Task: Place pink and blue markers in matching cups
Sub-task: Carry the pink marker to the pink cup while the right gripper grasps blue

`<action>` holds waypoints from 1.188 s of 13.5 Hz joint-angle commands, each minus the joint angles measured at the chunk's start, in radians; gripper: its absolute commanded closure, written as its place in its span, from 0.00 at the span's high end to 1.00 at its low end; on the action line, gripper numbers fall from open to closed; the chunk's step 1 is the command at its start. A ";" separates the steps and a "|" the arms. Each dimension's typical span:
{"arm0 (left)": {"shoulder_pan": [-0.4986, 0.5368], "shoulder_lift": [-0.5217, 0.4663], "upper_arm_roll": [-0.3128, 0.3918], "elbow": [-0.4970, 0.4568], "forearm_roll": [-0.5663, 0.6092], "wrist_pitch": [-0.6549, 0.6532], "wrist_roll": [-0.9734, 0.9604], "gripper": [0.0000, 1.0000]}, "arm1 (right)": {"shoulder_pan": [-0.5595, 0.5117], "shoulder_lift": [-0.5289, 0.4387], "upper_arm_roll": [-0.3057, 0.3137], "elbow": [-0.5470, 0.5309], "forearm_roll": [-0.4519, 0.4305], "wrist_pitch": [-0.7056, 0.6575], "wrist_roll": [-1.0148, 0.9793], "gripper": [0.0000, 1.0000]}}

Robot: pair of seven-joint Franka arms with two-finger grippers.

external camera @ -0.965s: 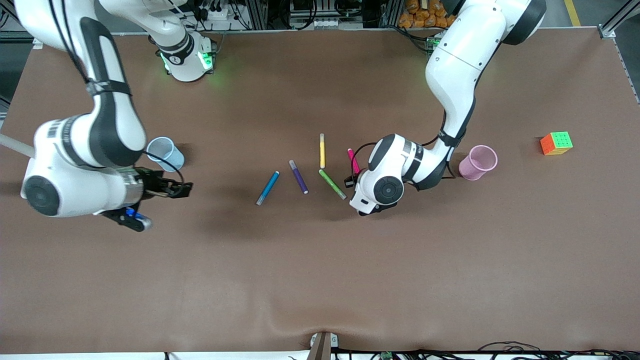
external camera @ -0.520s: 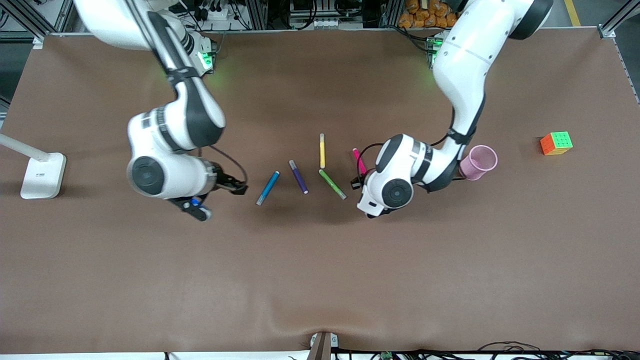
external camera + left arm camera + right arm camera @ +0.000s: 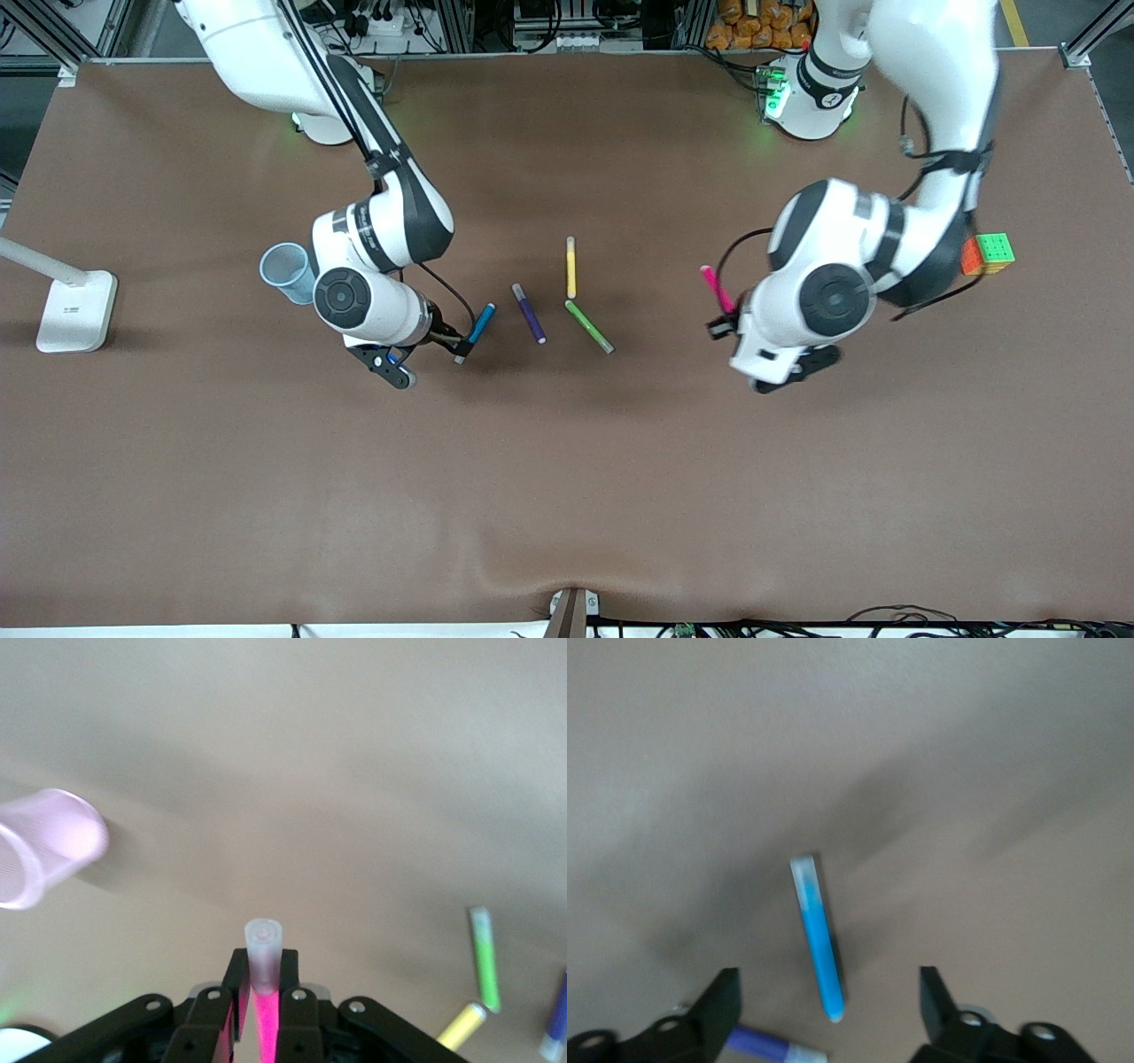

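The pink marker (image 3: pixel 714 288) is off the table, pale cap end outward, with my left gripper (image 3: pixel 723 324) shut on it (image 3: pixel 263 961). The light pink cup (image 3: pixel 42 855) shows in the left wrist view, apart from the marker's cap (image 3: pixel 263 943); in the front view the left arm hides it. The blue marker (image 3: pixel 476 328) lies flat on the table. My right gripper (image 3: pixel 459 342) is low over its nearer end, open (image 3: pixel 828 985), with the marker (image 3: pixel 815 930) still below its spread fingers. The light blue cup (image 3: pixel 285 270) stands upright beside the right arm.
A purple pen (image 3: pixel 529 313), a yellow pen (image 3: pixel 570 266) and a green pen (image 3: pixel 589 326) lie beside the blue marker, toward the left arm's end. A colour cube (image 3: pixel 988 252) sits beside the left arm. A white lamp base (image 3: pixel 75 310) stands at the right arm's end.
My right arm swung from beside the blue cup to the blue marker. My left arm carried the pink marker away from the pens toward the pink cup, which it now covers.
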 commanded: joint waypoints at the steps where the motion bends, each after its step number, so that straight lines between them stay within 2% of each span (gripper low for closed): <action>1: 0.051 -0.082 -0.006 -0.065 0.063 0.005 -0.027 0.00 | 0.020 0.062 -0.011 0.011 0.006 0.083 -0.016 0.72; 2: 0.091 -0.107 -0.012 -0.077 0.068 0.008 -0.022 0.00 | 0.026 0.076 -0.011 0.013 0.003 0.107 -0.039 0.66; 5: 0.138 -0.170 -0.012 -0.145 0.080 0.015 -0.004 0.00 | 0.026 0.095 -0.011 0.025 0.003 0.122 -0.082 0.60; 7: 0.145 -0.209 -0.012 -0.201 0.138 0.043 0.040 0.00 | 0.027 0.109 -0.011 0.026 0.004 0.136 -0.082 0.60; 9: 0.169 -0.252 -0.014 -0.263 0.143 0.090 0.091 0.00 | 0.027 0.118 -0.011 0.026 0.004 0.144 -0.084 0.57; 12: 0.221 -0.343 -0.014 -0.408 0.144 0.197 0.197 0.00 | 0.026 0.136 -0.011 0.026 0.006 0.162 -0.087 0.55; 15: 0.247 -0.427 -0.014 -0.548 0.144 0.297 0.239 0.00 | 0.027 0.144 -0.009 0.026 0.009 0.171 -0.085 0.34; 16: 0.257 -0.449 -0.014 -0.599 0.146 0.343 0.243 0.00 | 0.027 0.149 -0.009 0.026 0.007 0.174 -0.085 0.33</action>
